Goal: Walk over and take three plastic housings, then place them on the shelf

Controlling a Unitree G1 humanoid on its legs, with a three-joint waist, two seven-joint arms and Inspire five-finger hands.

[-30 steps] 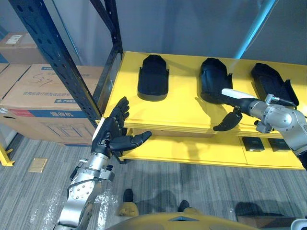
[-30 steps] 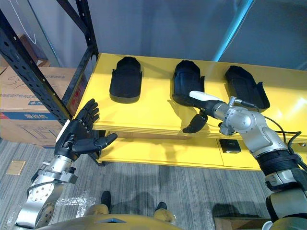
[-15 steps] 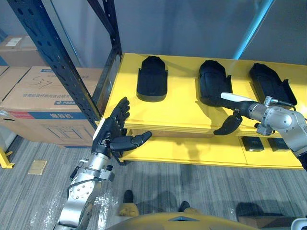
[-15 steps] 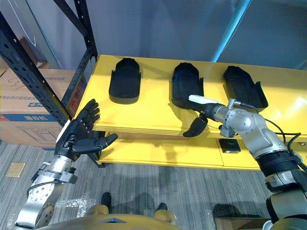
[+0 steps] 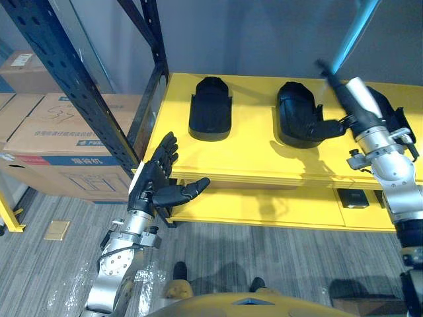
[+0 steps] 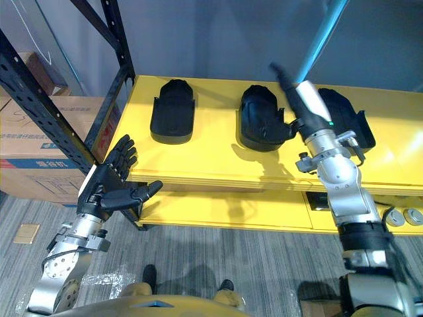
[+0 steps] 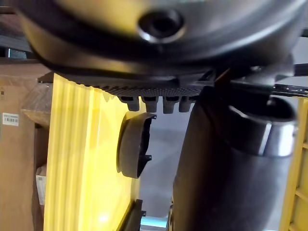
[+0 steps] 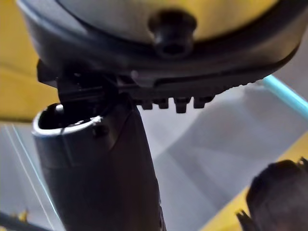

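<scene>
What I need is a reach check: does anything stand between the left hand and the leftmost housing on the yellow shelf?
Nothing visible does. The left hand is open at the front edge of the yellow shelf, apart from the leftmost housing; only bare shelf lies between.

Three black plastic housings in a row on the yellow shelf (image 5: pixel 251 158).
Each is a shallow, shoe-sole-shaped shell, lying flat with its rounded end toward the back wall. The left housing (image 5: pixel 211 107) sits in the upper centre of the frame. The middle housing (image 5: pixel 295 119) lies to its right, well apart. The right housing (image 6: pixel 348 117) lies at the upper right and is partly covered.
</scene>
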